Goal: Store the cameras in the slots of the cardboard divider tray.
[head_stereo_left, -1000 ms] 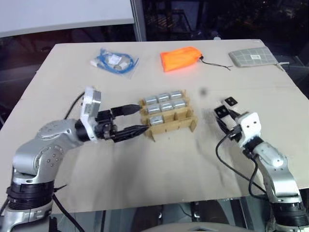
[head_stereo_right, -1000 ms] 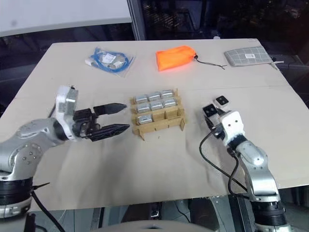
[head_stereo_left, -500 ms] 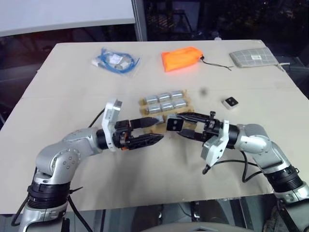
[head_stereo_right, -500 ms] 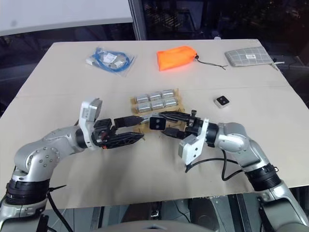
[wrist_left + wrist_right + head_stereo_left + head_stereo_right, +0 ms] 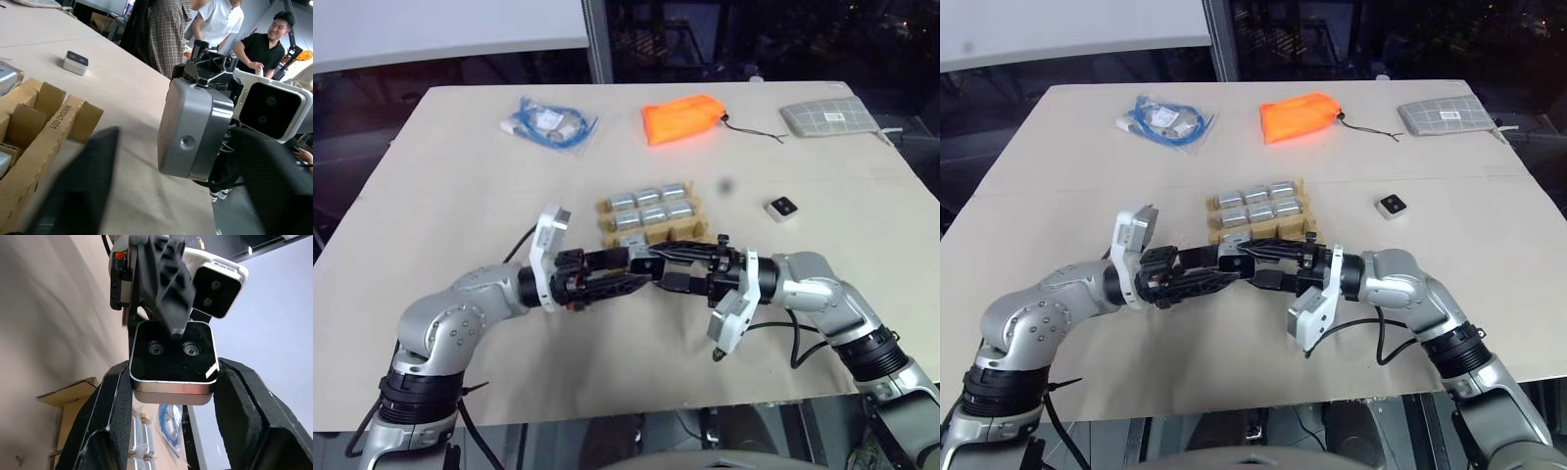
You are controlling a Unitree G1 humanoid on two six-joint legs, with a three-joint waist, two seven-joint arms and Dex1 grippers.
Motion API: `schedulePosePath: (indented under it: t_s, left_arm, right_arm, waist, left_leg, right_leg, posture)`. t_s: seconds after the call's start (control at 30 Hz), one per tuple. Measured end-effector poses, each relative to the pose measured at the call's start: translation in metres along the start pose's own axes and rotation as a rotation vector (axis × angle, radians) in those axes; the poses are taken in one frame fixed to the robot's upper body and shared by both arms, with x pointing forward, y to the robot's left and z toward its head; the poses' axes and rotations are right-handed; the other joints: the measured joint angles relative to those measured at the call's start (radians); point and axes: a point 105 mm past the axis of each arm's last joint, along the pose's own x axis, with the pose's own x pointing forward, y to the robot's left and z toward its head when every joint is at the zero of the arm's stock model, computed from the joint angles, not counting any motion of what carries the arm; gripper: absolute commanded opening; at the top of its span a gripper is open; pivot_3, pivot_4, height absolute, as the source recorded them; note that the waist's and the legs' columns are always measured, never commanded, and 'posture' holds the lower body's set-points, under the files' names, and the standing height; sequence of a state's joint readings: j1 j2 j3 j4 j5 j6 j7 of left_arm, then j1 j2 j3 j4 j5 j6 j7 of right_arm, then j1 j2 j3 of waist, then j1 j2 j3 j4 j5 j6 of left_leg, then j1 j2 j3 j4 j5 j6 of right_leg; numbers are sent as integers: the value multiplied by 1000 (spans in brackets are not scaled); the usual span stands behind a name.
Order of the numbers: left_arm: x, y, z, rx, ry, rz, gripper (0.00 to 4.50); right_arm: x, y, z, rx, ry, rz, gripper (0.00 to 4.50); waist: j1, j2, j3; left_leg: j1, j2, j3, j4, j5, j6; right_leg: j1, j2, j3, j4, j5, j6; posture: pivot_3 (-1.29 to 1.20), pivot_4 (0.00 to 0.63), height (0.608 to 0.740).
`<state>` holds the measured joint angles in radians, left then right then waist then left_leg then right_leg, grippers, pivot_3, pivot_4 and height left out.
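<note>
Head views: I see both grippers meet just in front of the brown corrugated-cardboard divider tray [image 5: 651, 227] at the beige desk's [image 5: 460, 176] middle. A second small camera [image 5: 782, 207] lies toward the right edge.

Left wrist view: left gripper [image 5: 171, 191] straddles the silver-grey cube camera [image 5: 193, 129], grip uncertain.

Right wrist view: right gripper [image 5: 171, 406] clamps that camera.

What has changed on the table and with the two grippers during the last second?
The right gripper carried a camera from the table's right side to the middle, in front of the cardboard divider tray. The left gripper moved right and began closing around that camera. The tray's stored cameras, the second camera and the orange bag stayed.
</note>
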<state>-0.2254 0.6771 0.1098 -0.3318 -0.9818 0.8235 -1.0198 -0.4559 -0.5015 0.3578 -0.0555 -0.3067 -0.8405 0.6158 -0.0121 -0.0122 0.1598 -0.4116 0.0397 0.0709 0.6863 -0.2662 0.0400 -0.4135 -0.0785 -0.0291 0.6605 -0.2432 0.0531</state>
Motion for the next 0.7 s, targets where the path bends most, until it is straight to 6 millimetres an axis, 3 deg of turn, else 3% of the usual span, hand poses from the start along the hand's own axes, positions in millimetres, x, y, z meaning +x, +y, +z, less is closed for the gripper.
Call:
schedulePosePath:
  t_s: [0.07,0.2,0.27,0.4,0.6,0.7]
  left_arm:
    - [0,-1,0,13,5,-3,789]
    - [1,-1,3,39,9,1,767]
    - [1,1,3,52,13,7,767]
    - [5,4,9,70,9,6,767]
    - [18,22,29,205,17,57,767]
    - [19,58,28,371,116,210,767]
  right_arm:
    - [0,0,-2,13,7,-3,1819]
    - [0,-1,-2,28,9,-19,1819]
    - [0,-1,-3,63,32,-28,2969]
    - [-5,2,-11,148,104,-22,4422]
    - [-27,4,-29,286,251,-71,4422]
    - [-48,-1,-42,355,357,-143,4422]
  waist:
    - [0,0,0]
    - [0,0,0]
    - [1,0,0]
    - [3,0,0]
    - [7,-1,0]
    - [8,-1,0]
  left_leg:
    - [0,0,0,0,0,0]
    - [0,0,0,0,0,0]
    - [0,0,0,0,0,0]
    - [0,0,0,0,0,0]
    - [-1,-1,0,1,0,0]
    - [0,-1,1,0,0,0]
  right_leg:
    - [0,0,0,0,0,0]
    - [0,0,0,0,0,0]
    - [0,0,0,0,0,0]
    - [0,0,-1,0,0,0]
    - [0,0,-1,0,0,0]
    - [0,1,-1,0,0,0]
  posture:
    - [0,150,740]
    - [0,150,740]
    - [0,150,740]
    - [0,150,740]
    - [0,150,740]
    - [0,150,740]
